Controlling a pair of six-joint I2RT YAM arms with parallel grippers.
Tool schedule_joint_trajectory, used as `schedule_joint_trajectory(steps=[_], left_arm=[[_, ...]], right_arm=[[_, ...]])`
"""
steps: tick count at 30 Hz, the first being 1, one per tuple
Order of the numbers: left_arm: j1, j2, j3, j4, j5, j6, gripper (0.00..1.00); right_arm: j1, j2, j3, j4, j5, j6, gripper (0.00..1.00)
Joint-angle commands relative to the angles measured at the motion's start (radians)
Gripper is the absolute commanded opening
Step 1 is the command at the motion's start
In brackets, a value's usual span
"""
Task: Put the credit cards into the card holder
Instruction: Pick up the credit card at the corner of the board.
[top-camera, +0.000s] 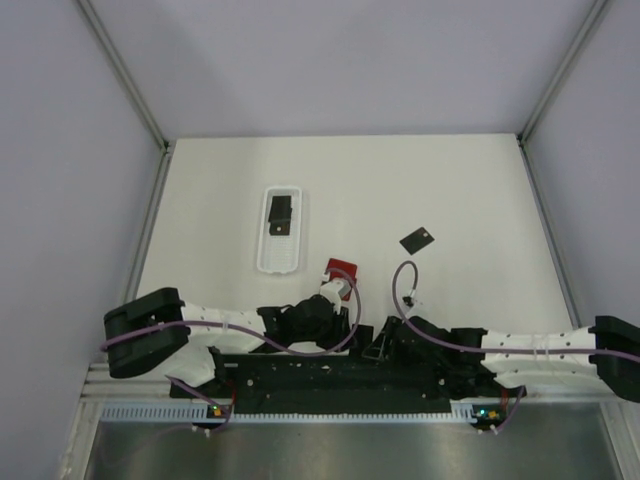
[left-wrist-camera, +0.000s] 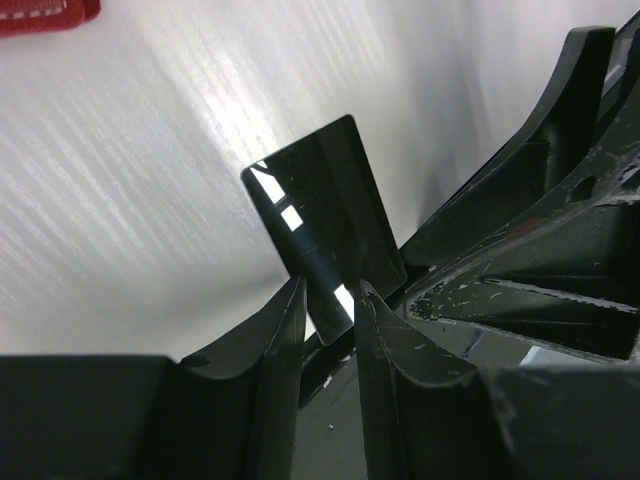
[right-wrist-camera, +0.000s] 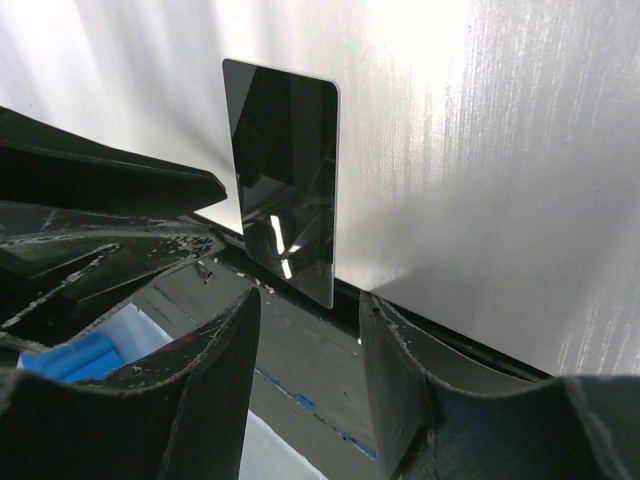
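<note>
Nearest to us, just beyond the arm bases, the two end effectors come close together low over the white bench (top-camera: 470, 180), with a thin glossy black rectangular credit card (left-wrist-camera: 320, 215) between them. From the left wrist, the card's lower end lies in the gap of the left end effector (left-wrist-camera: 330, 292), a finger close on either side. We cannot tell whether they press on it or only bracket it. The right end effector (right-wrist-camera: 310, 296) has its fingers standing apart with nothing clamped, and the card's near edge sits just past their tips. We judge both arms work on one card because a thin flat card is awkward to lift off a smooth surface. One arm can steady or present it while the other takes a grip suited to sliding it in. Whether the card lies flat or is raised off the bench, we cannot tell.

Just beyond the left end effector lies the small red square-ish folding card holder (top-camera: 341, 269), near enough for a short carry. We cannot make out whether it is open.

Farther out on the right, a second flat black card (top-camera: 417, 240) lies alone on the bench, well apart from the holder. Farthest, on the left, a white oblong plastic tray (top-camera: 280, 257) holds two more black cards, overlapping. We cannot see whether more are stacked under them.

We count four cards, one holder, one tray and two end effectors. We see no card in the holder.
</note>
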Motion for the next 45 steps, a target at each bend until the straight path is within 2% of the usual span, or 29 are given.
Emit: schedule_joint_trajectory(steps=[1,10,15,18,20,21,28,32,36,38,45], left_arm=[[-0.009,0.012,-0.022,0.057,-0.002,-0.019,0.31],[-0.018,0.047,-0.036,0.083,-0.004,-0.036,0.28],[-0.023,0.052,-0.042,0.089,-0.002,-0.042,0.27],[-0.023,0.038,-0.047,0.078,-0.004,-0.046,0.27],[-0.023,-0.003,-0.045,0.040,-0.061,-0.048,0.28],[-0.023,-0.031,-0.042,0.013,-0.077,-0.046,0.30],[-0.020,-0.343,0.011,-0.227,-0.292,-0.033,0.61],[-0.003,-0.514,0.016,-0.250,-0.354,0.013,0.75],[0.055,-0.656,0.008,-0.275,-0.323,0.053,0.80],[0.095,-0.730,-0.010,-0.262,-0.282,0.070,0.80],[0.197,-0.913,-0.038,-0.250,-0.203,0.092,0.81]], right_arm=[[0.008,0.036,-0.027,0.018,0.058,0.025,0.45],[0.006,0.093,-0.041,0.099,0.078,0.057,0.39],[0.008,0.122,-0.050,0.145,0.085,0.065,0.25],[0.008,0.115,-0.038,0.137,0.092,0.048,0.13],[0.006,0.086,-0.020,0.079,0.104,0.028,0.04],[0.008,0.064,-0.010,0.053,0.113,0.014,0.00],[0.008,-0.183,0.089,-0.192,0.206,-0.114,0.00],[0.006,-0.191,0.174,-0.214,0.216,-0.243,0.00],[0.002,-0.117,0.290,-0.110,0.119,-0.476,0.00],[-0.032,-0.096,0.313,0.003,-0.010,-0.564,0.00],[-0.216,-0.093,0.292,0.310,-0.351,-0.582,0.00]])
